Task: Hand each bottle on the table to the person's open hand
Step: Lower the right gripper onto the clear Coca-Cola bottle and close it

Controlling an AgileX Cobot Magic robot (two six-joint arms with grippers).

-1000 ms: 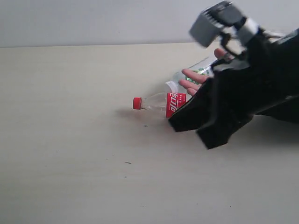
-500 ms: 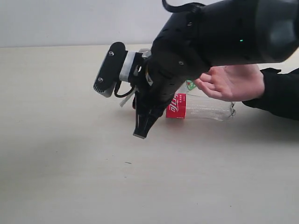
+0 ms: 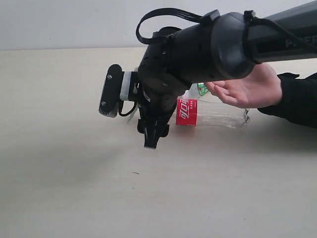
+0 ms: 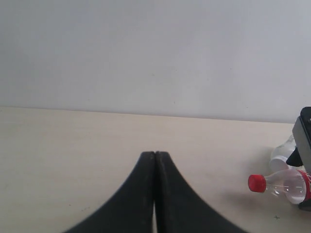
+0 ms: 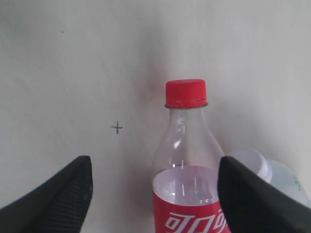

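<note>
The right arm (image 3: pixel 218 44) comes in from the right and crosses the middle of the exterior view, its thick black forearm sloping down to a bent wrist with a cable looped over it. The right gripper (image 3: pixel 150 139) points steeply downward, its two black fingers (image 5: pixel 63 194) spread wide apart. The left gripper (image 4: pixel 154 160) is aimed roughly level, its two curved fingers pressed together tip to tip
</note>
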